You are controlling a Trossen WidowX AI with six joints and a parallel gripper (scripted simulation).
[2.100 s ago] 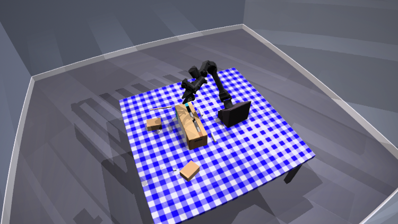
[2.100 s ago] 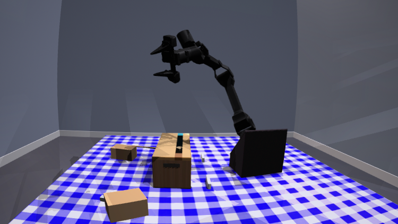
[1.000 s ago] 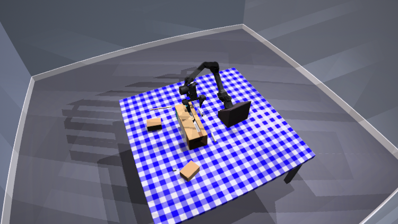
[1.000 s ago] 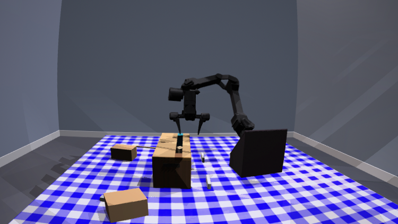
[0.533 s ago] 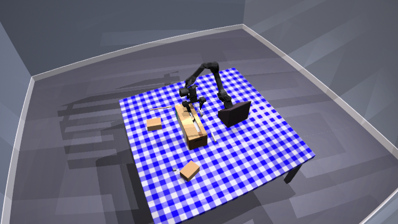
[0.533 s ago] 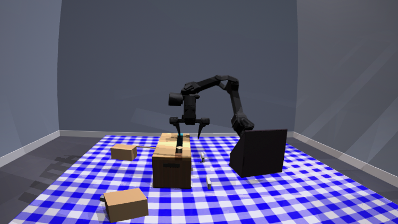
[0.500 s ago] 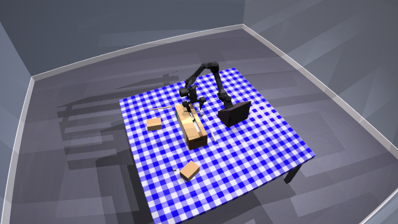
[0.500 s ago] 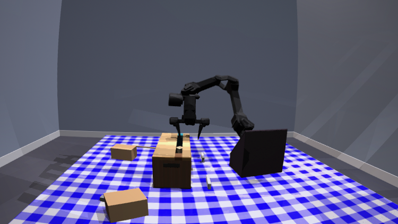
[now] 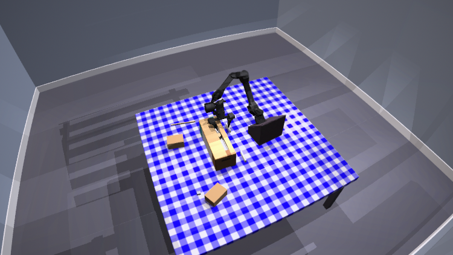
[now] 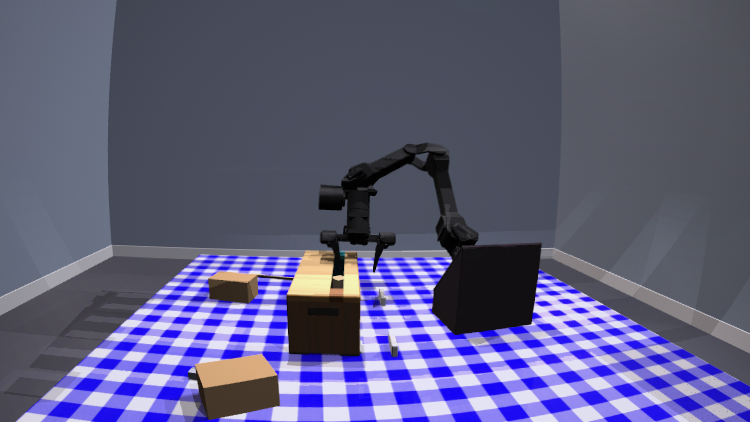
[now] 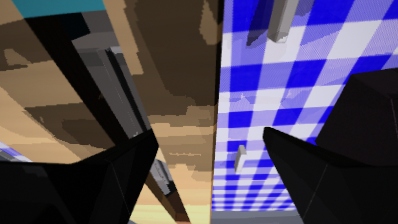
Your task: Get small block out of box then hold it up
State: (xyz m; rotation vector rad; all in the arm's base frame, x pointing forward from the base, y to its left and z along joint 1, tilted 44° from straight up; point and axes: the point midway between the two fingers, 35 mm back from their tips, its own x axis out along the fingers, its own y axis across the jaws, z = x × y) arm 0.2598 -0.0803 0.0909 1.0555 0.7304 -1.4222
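Observation:
The wooden box (image 9: pixel 209 136) (image 10: pixel 322 325) stands on the checked table, with a long narrow slot in its top. A teal patch (image 11: pixel 60 7) marks one end of the slot. My gripper (image 9: pixel 223 130) (image 10: pixel 356 265) (image 11: pixel 211 132) is open and empty, pointing down. It straddles one long side wall of the box: one finger is at the slot, the other hangs outside above the table. Whether the slot-side fingertip is inside the slot is unclear. A small tan piece (image 10: pixel 338 278) shows in the slot; I cannot tell if it is the block. Much of the shelf is hidden.
Two tan cartons (image 9: pixel 175 141) (image 9: pixel 216 194) stand on the table. A thin stick (image 9: pixel 183 122) lies behind the box. Small pale pieces (image 10: pixel 393 346) (image 10: pixel 381 298) are beside it. A large dark wedge (image 9: pixel 269 130) (image 10: pixel 495 288) stands near the arm's base.

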